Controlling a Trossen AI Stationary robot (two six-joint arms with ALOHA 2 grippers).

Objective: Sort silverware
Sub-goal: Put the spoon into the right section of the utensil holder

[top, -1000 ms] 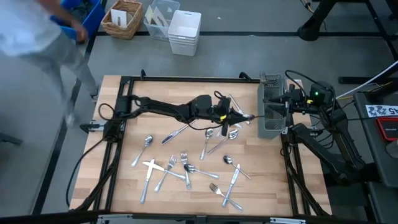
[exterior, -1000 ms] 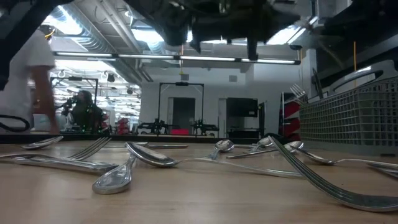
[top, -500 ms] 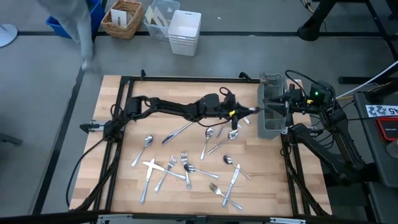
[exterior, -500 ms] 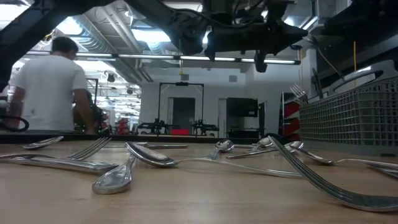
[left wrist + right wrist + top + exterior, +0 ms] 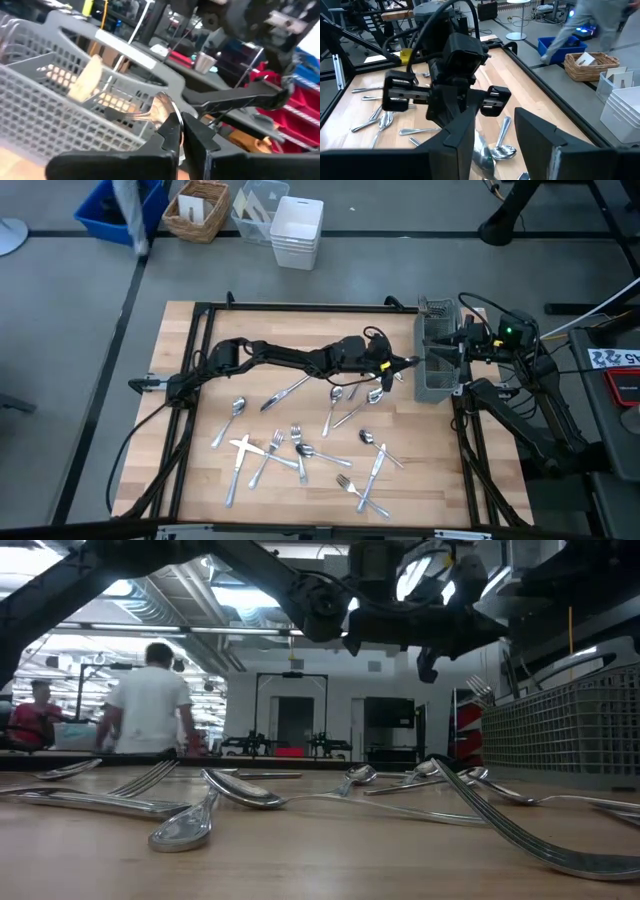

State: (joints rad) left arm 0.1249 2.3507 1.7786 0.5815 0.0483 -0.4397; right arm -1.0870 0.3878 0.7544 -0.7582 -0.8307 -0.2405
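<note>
While most of the silverware lies scattered across the wooden counter, one spoon sits clamped between the closed fingers of the left end effector, its bowl standing up past the fingertips. That end effector hangs above the counter just beside the dark mesh caddy at the counter's right edge, with the spoon close to the caddy's near wall. More forks, spoons and knives lie below and behind it. The right end effector waits at the caddy's far side, fingers partly open, holding nothing. No readable writing shows on the silverware or caddy.
</note>
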